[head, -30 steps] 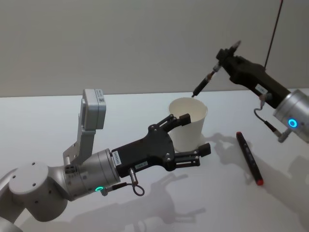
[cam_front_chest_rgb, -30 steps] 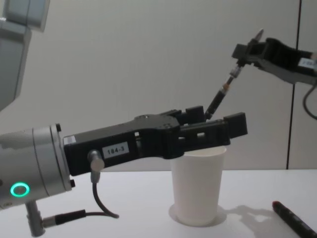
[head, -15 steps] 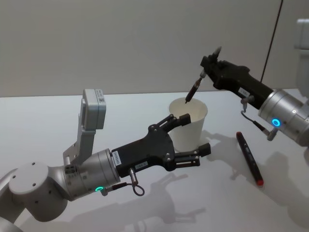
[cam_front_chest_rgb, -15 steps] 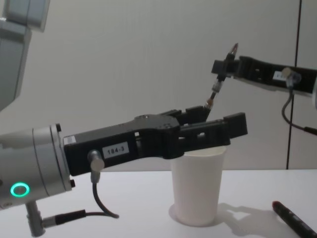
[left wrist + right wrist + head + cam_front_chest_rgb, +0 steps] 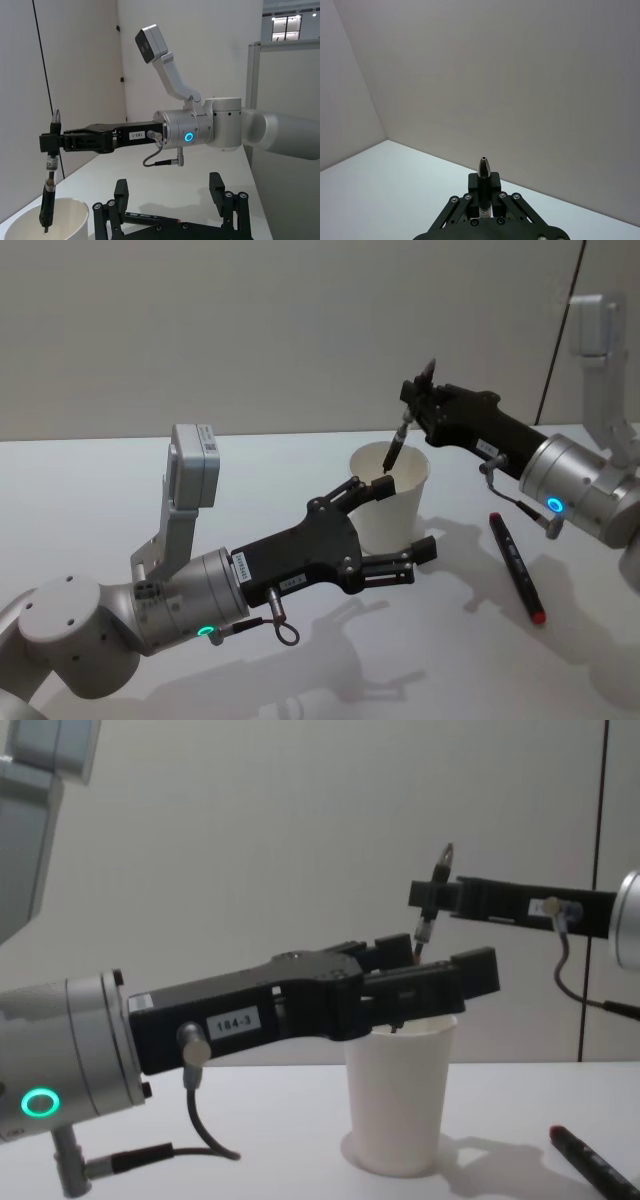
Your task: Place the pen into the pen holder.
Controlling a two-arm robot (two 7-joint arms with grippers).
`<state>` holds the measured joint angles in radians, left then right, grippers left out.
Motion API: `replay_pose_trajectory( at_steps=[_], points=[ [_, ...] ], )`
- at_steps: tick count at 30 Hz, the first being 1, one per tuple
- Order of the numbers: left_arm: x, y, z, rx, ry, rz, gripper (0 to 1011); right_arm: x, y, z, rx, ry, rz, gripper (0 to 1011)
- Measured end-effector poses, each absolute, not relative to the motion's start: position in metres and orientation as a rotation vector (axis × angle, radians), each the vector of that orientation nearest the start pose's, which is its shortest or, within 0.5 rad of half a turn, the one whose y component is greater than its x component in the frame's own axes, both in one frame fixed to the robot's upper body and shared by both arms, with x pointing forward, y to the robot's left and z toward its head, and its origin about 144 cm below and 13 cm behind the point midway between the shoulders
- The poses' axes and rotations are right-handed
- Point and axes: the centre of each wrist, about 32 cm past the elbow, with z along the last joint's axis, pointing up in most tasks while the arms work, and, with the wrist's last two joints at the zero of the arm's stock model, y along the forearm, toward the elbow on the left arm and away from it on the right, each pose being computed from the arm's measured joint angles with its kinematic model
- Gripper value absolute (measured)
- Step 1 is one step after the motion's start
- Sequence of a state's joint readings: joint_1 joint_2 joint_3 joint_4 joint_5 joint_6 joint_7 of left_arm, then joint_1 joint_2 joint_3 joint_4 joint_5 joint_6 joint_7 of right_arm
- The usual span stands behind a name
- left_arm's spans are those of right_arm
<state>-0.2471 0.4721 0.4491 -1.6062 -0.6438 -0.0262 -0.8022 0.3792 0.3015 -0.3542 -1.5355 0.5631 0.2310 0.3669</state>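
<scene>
Two pens, one white paper cup (image 5: pixel 412 485) and two grippers show over a white desk (image 5: pixel 120 470). The right gripper (image 5: pixel 410 405) reaches in above the cup with its fingers closed on the upper part of one pen (image 5: pixel 397 437). This pen hangs slightly tilted, its top end poking up past the fingers and its lower tip just inside the cup's mouth. A second pen (image 5: pixel 517 568), black with a red end, lies flat on the desk to the right of the cup, well apart from it.

The left gripper (image 5: pixel 405 517) has its fingers spread open, both on the same side of the cup. Whether they touch the cup's wall cannot be told.

In the chest view those fingers hide most of the cup's rim and the held pen's lower end, and the second pen is cut off at the picture's edge. In the left wrist view the cup is cut off too, with just its rim and upper wall in sight.
</scene>
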Motion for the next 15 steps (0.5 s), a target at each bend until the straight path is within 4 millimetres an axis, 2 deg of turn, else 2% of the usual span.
replay_pose_trajectory(
  at_steps=[11, 15],
  points=[
    [0.4967, 0.2311, 1.2025, -0.144, -0.007, 0.351, 1001, 0.5399, -0.2057, 1.2425, 0.064, 0.097, -0.822, 121],
    [0.4967, 0.2311, 1.2025, -0.144, -0.007, 0.351, 1001, 0.54, -0.2048, 1.2417, 0.056, 0.094, -0.82, 217]
  ],
)
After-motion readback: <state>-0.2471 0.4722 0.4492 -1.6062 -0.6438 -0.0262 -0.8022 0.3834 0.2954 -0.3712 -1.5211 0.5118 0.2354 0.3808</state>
